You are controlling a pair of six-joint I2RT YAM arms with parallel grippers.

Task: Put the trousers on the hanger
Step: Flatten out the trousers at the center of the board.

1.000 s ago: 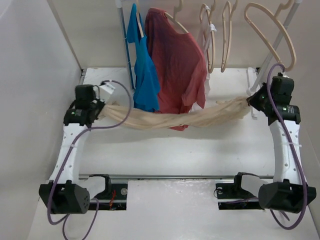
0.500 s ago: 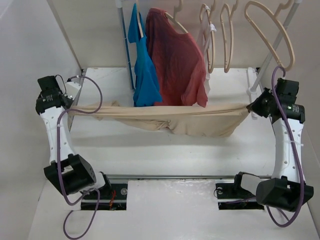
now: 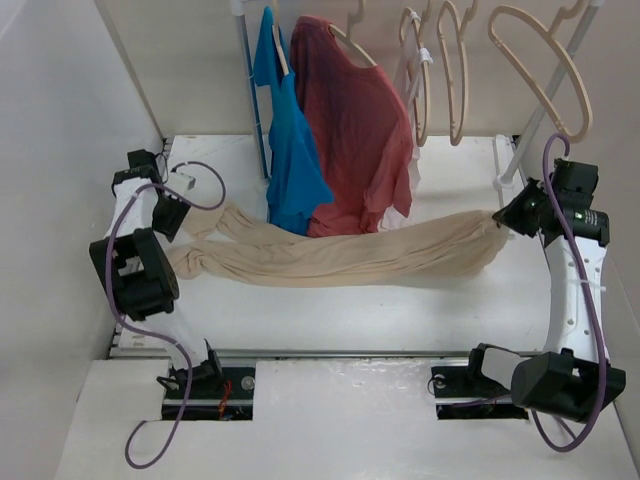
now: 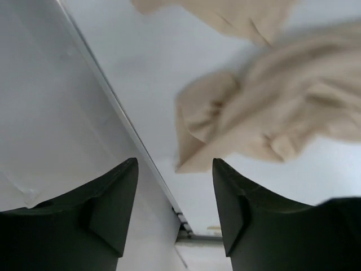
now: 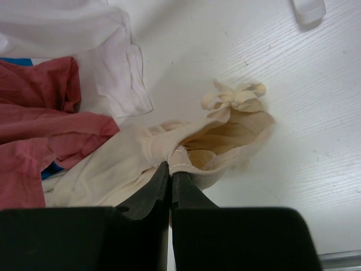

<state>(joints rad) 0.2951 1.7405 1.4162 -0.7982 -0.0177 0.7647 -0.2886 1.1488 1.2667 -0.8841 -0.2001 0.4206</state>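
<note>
right tool [image 5: 170, 167] clamps the trousers [image 3: 340, 255] at the waist; left tool [image 4: 175, 165] gapes empty. grasp the leg ends squarely before lifting toward the hanger [image 3: 580, 125].

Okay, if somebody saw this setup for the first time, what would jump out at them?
The long beige trousers sprawl rumpled across the white table, one end pinched in the shut right gripper, the other loose before the open left gripper. Behind them, a red T-shirt and a blue shirt hang at the back, with empty tan hangers to their right.
</note>
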